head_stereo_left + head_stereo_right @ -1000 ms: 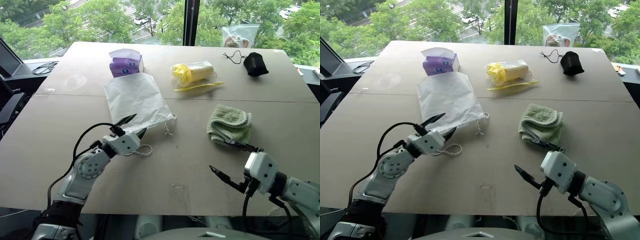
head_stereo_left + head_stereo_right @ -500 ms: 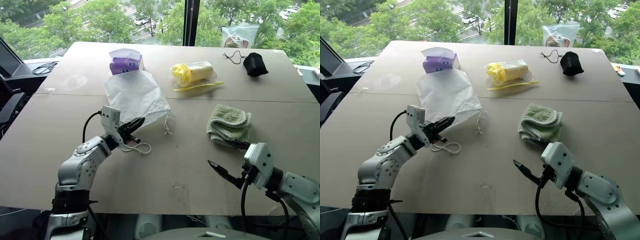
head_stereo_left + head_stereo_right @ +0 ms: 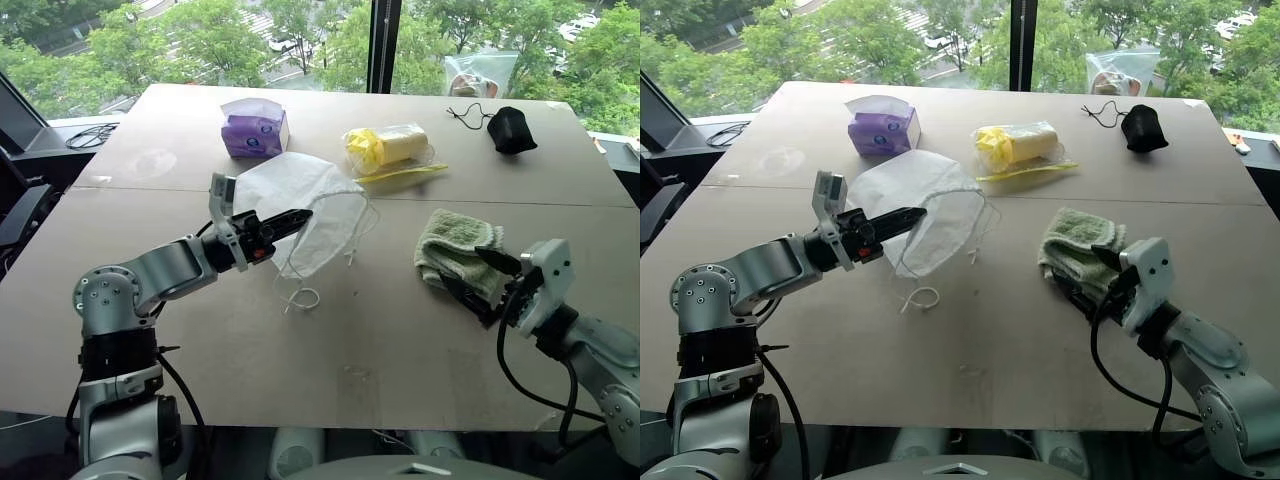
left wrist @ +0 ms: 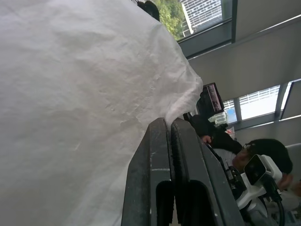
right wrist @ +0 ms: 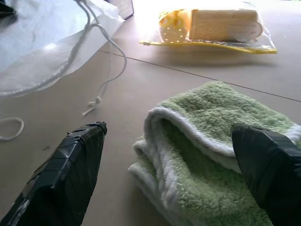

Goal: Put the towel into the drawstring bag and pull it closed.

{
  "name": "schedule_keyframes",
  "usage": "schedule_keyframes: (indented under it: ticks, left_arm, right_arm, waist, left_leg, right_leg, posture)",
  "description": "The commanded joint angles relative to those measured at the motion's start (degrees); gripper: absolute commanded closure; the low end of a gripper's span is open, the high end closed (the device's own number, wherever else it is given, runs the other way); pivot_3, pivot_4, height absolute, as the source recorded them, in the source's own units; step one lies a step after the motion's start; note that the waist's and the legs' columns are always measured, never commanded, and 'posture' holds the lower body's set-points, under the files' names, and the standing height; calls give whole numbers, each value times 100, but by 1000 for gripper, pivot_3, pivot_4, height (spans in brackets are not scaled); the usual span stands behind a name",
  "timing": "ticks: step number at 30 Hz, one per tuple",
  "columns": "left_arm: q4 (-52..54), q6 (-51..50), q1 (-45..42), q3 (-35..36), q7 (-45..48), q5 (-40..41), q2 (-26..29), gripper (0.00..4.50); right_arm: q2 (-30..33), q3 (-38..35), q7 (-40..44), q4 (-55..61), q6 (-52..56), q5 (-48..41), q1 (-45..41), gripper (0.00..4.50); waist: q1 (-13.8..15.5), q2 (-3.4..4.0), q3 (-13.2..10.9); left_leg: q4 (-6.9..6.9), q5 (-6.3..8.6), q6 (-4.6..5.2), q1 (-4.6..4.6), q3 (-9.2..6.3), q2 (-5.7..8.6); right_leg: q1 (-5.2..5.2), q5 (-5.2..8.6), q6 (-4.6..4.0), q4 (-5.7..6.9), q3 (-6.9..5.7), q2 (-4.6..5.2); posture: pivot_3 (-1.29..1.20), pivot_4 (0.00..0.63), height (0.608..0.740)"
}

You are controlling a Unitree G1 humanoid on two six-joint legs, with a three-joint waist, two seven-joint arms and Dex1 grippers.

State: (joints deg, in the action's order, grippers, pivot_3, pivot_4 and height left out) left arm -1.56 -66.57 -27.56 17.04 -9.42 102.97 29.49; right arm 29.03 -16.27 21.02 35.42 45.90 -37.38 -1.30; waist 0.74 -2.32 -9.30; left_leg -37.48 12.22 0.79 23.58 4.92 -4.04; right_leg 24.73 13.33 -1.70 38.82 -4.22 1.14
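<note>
1. While the head views show the left gripper (image 3: 300, 214) pinching the drawstring bag (image 3: 310, 205) off the table (image 3: 200, 330), its wrist view shows fingers (image 4: 160, 160) pressed together on fabric.
2. Right gripper (image 5: 169, 141), spread wide, straddles the towel (image 5: 207, 155), right of the bag.
3. Earlier the bag lay flat; the right gripper sat nearer.

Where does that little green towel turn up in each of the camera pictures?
Left eye view: towel on the table, right of centre, by the right gripper.
Right eye view: same spot.
Left wrist view: not in it.
Right wrist view: close up, between the open fingers.
Shared landmark: the yellow packet.
</note>
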Motion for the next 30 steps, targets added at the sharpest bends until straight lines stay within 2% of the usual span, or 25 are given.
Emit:
schedule_keyframes:
  ticks: [1,5,7,12,17,20,23,24,27,28,30]
  left_arm:
    - [259,407,-143,-87,-405,389,-93,4431]
    - [336,677,-203,-287,-547,332,-304,4431]
    - [407,737,-208,-369,-576,315,-355,4431]
    - [467,853,-168,-399,-546,306,-303,4431]
    - [574,909,-31,-464,-539,294,-292,4431]
    - [610,853,48,-514,-501,222,-214,4500]
    - [579,822,39,-563,-393,125,-157,4500]
    - [551,818,21,-580,-358,97,-148,4500]
    - [450,780,-25,-629,-223,-23,-138,4500]
    - [397,754,-46,-645,-181,-59,-134,4500]
    - [309,686,-53,-678,-107,-97,-125,4500]
  right_arm:
    - [52,-310,-564,-468,747,-252,-681,0]
    - [-88,185,-1001,-2181,1094,330,-1935,0]
    - [-217,353,-1077,-2767,1324,436,-2253,0]
    - [234,1513,-197,-2814,1548,735,-1937,0]
    - [637,2229,393,-2826,1197,1150,-1510,0]
    - [710,2432,660,-2719,1038,1267,-1308,826]
    - [698,2515,864,-2613,791,1389,-1183,2132]
    - [685,2528,931,-2582,656,1437,-1150,2809]
    - [523,2399,1035,-2521,289,1468,-1057,3933]
    - [438,2313,1070,-2493,204,1417,-1039,4177]
    - [187,2023,1266,-2264,-163,1141,-986,4253]
  waist:
    - [8,0,0]
    - [-15,4,-3]
    - [-11,3,-2]
    - [13,4,1]
    - [3,-11,10]
    - [9,-23,22]
    - [21,-35,29]
    - [21,-36,30]
    - [18,-41,33]
    - [16,-43,35]
    - [4,-44,35]
  left_leg:
    - [1,0,0,0,-2,0]
    - [6,-1,0,2,-2,7]
    - [6,-1,0,-6,-1,25]
    - [9,-1,0,13,-29,33]
    - [10,0,1,8,-29,35]
    - [12,0,0,0,-40,33]
    - [12,-1,0,-1,-54,32]
    - [12,0,-1,-5,-63,32]
    - [13,0,-1,-18,-68,31]
    - [14,0,-1,-21,-69,31]
    - [20,0,-1,-29,-68,13]
  right_leg:
    - [0,0,-1,0,-1,-2]
    - [4,-4,-10,-1,3,-14]
    - [2,-7,-12,2,10,-11]
    - [6,-5,-13,-5,-3,-12]
    - [-4,-5,-10,-26,-4,-10]
    - [-14,-4,-10,-26,-16,-12]
    - [-21,-4,-11,-26,-32,-12]
    - [-30,-4,-11,-29,-44,-10]
    - [-50,-3,-11,-41,-50,-8]
    - [-55,-3,-11,-45,-51,-8]
    - [-67,-4,-11,-56,-52,-9]
  posture:
    - [0,150,740]
    - [0,150,740]
    - [0,150,740]
    - [0,150,740]
    - [0,150,740]
    - [0,150,740]
    - [0,150,740]
    - [0,150,740]
    - [0,150,740]
    - [0,150,740]
    - [0,150,740]
